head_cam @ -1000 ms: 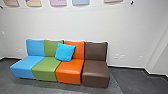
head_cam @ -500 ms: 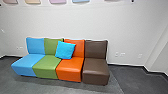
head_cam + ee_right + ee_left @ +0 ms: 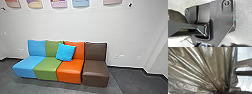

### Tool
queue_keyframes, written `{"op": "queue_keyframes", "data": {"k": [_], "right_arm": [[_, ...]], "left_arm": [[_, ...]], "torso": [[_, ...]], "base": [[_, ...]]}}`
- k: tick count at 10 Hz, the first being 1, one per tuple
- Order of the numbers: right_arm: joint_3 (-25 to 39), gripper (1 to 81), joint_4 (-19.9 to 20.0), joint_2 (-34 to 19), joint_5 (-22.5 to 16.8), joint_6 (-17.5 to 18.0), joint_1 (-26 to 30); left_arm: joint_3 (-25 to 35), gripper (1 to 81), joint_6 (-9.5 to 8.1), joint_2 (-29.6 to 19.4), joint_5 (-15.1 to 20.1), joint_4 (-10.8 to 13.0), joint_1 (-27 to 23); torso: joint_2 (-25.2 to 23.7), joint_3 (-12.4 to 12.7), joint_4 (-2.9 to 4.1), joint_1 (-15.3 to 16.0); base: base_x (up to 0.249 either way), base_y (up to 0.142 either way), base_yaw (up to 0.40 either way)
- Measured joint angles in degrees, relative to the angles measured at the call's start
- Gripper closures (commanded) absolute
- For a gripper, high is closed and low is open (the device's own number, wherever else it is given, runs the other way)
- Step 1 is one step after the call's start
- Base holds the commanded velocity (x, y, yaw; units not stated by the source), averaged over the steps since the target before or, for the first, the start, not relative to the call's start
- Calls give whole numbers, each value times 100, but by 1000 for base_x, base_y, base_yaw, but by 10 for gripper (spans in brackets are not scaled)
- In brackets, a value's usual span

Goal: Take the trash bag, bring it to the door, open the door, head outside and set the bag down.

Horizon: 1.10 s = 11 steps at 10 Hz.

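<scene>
Trash bag, brown, glossy: neck bunched in left end effector, closed on it. Right end effector: opening and hold cannot be told. Blue cushion: on multicoloured seating.

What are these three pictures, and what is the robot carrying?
This is a wheeled robot with two arms. One picture comes from a camera high on it, looking forward and down; the other two come from cameras on its wrists.

The high one shows four joined seats: blue, green, orange and brown. A turquoise cushion leans against the backs.

The left wrist camera shows a shiny bag, its folds drawn together. The left arm probably carries it, though the grip is unclear. The right one shows the robot's own dark plate.
</scene>
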Motion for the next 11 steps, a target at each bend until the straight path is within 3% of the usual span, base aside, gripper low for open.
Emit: {"op": "queue_keyframes", "data": {"k": [3,5,10,11], "right_arm": [[-232,10,-50,238,37,-4,-94],[-374,10,-80,423,44,-9,-94],[-706,10,-100,634,41,-33,-184],[-739,10,-102,631,48,-33,-185]], "left_arm": [[-79,811,17,96,-26,2,-17],[-137,811,17,243,-22,2,-13],[-182,811,44,321,-9,2,69],[-182,811,44,321,-12,2,68]], "torso": [[621,2,0,-405],[940,138,0,-596],[1884,1093,0,-1219],[2033,1159,0,-1312]], "base": [[0,0,0],[0,0,0],[0,0,0],[0,0,0]]}}
